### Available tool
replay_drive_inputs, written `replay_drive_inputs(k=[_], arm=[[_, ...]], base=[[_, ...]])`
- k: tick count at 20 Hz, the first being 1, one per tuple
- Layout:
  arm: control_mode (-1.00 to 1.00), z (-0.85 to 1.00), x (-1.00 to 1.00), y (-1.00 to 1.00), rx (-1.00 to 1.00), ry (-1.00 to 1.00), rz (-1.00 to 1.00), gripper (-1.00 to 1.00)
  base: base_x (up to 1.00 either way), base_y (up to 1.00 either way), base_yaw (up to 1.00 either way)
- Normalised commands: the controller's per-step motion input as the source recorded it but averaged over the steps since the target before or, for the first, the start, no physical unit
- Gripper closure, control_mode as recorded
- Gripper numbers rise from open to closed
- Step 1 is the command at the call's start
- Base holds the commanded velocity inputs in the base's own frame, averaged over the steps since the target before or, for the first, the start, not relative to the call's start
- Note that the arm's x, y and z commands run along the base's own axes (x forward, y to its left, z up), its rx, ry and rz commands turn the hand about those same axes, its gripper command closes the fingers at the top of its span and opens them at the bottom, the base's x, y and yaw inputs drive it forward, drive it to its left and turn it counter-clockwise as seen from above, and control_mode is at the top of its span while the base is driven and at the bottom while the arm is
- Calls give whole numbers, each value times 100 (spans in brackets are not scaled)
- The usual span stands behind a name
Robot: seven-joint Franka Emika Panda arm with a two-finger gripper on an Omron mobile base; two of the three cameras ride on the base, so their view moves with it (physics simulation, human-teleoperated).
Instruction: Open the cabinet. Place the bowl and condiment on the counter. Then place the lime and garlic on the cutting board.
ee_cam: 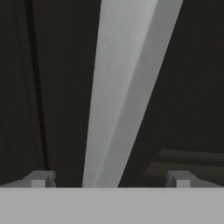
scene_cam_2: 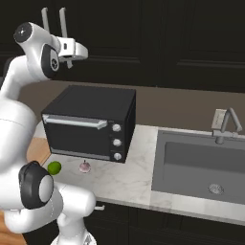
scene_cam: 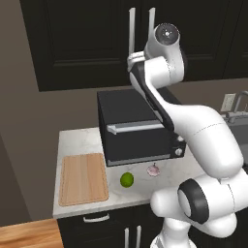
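two silver bar handles (scene_cam: 132, 30) stand at the top centre on the shut black cabinet (scene_cam: 77, 43). the gripper (ee_cam: 111, 180) sits wide open with one bar between its fingertips, not yet pinched. that bar looks rigid and slick, best gripped mid-length.

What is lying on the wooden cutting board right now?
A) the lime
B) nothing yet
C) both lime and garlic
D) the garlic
B: the cutting board is bare, while the lime and the garlic sit beside it on the counter, in front of the black oven.

Brown wall (scene_cam: 29, 111), black toaster oven (scene_cam_2: 91, 122), steel sink (scene_cam_2: 201, 167) (tap behind), wood floor (scene_cam: 26, 235).
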Motion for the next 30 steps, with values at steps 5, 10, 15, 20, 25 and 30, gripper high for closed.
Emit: replay_drive_inputs(k=[5,10,15,20,25,30], arm=[[-100,0,11,-31,3,0,-7,100],[-100,-1,-15,-33,4,-1,-10,100],[-100,0,-74,-65,8,-4,-3,100],[-100,0,-100,-54,5,0,-8,100],[-100,0,-100,-51,3,0,-10,100],[-100,0,-100,-75,8,0,-11,100]], base=[[0,0,0],[0,0,0],[0,0,0],[0,0,0],[0,0,0],[0,0,0]])
